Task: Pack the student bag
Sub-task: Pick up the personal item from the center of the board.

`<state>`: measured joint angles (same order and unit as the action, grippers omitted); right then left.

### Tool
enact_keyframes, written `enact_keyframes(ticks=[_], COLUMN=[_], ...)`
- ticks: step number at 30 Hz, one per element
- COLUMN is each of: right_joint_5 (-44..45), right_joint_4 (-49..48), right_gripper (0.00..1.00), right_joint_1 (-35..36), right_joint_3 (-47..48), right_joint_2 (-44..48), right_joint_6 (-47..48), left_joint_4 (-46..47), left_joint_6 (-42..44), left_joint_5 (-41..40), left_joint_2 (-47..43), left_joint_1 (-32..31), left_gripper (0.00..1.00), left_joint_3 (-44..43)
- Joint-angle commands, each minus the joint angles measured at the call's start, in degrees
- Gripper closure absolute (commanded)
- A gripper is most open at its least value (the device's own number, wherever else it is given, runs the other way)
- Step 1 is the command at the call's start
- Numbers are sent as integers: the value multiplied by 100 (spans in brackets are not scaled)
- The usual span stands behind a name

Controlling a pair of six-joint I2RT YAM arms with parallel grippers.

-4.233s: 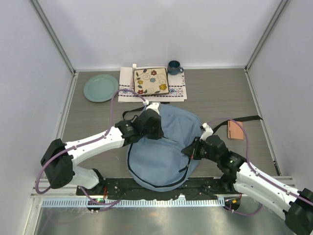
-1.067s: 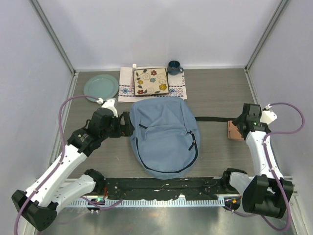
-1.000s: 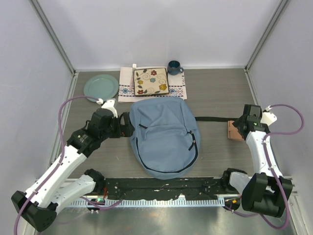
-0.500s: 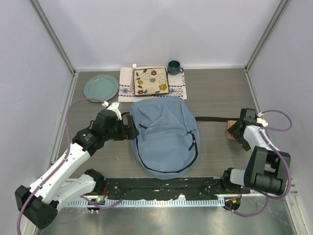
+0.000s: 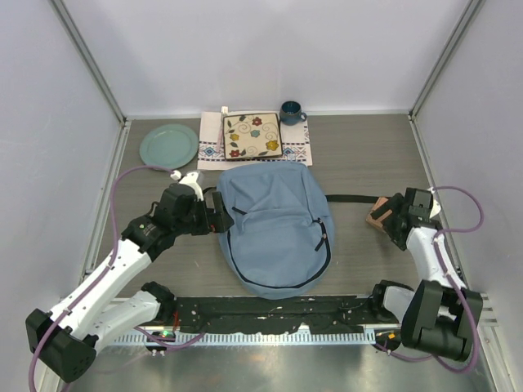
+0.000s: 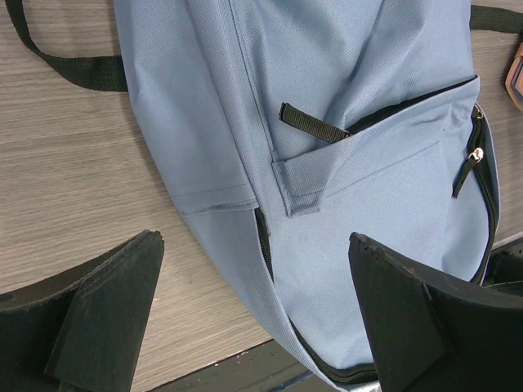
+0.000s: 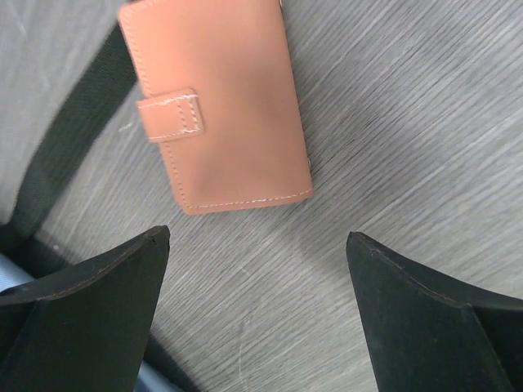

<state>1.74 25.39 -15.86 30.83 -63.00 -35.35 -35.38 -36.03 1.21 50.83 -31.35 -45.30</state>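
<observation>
- Grey wood-grain table [image 5: 359, 155] runs under both of my arms.
- My right gripper [image 7: 257, 237] hangs spread wide with nothing in it. A tan wallet [image 7: 216, 106] lies flat just ahead of its fingertips, not yet between them, its tab closed over the front.
- A black strap [image 7: 73, 139] runs close past the wallet on one finger's side; I cannot tell whether the two touch.
- My left gripper [image 6: 253, 241] is spread just as wide and empty. The student bag [image 6: 343, 163] lies directly below and ahead of it, its edge between my two fingers.
- As I judge it, packing has barely begun: the wallet is the thing to fetch.
- Next I would move the right gripper forward and down until its jaws straddle the wallet, keeping clear of the strap. A thin, flat thing on a hard top may slide away.
- The bag is light-blue soft cloth, slack and flat, with dark zipper lines and a zipper pull [image 6: 474, 155].
- A dark slit beside the pull suggests that pocket is partly open; the main compartment I cannot judge.
</observation>
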Motion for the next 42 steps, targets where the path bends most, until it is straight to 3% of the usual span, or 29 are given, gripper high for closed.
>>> enact_keyframes(ticks=[1,9,19,25,32,42], right_joint_5=[412,1531,882,284,116,-24], right_joint_4=[370,249,-772,-1088,-1080,-1071], right_gripper=[5,2,2,3,13,15], right_joint_1=[-5,-49,-93,-93,-102,-93], right_joint_3=[458,688,547,266,152,-7], right_joint_2=[630,193,-968,-995,-1030,-924], right_joint_6=[117,-182,-51,72,178,231], left_joint_4=[268,-92,-207,-180,-189,-92], left_joint_6=[-71,-106,-255,-325,-352,-545], left_joint_5=[81,-51,-235,-218,-200,-464], left_joint_2=[-64,-151,-662,-688,-662,-1206], left_joint_1=[24,24,24,24,24,24], left_gripper=[0,0,1,0,0,0], left_joint_3=[4,-278,-93,-23,-5,241])
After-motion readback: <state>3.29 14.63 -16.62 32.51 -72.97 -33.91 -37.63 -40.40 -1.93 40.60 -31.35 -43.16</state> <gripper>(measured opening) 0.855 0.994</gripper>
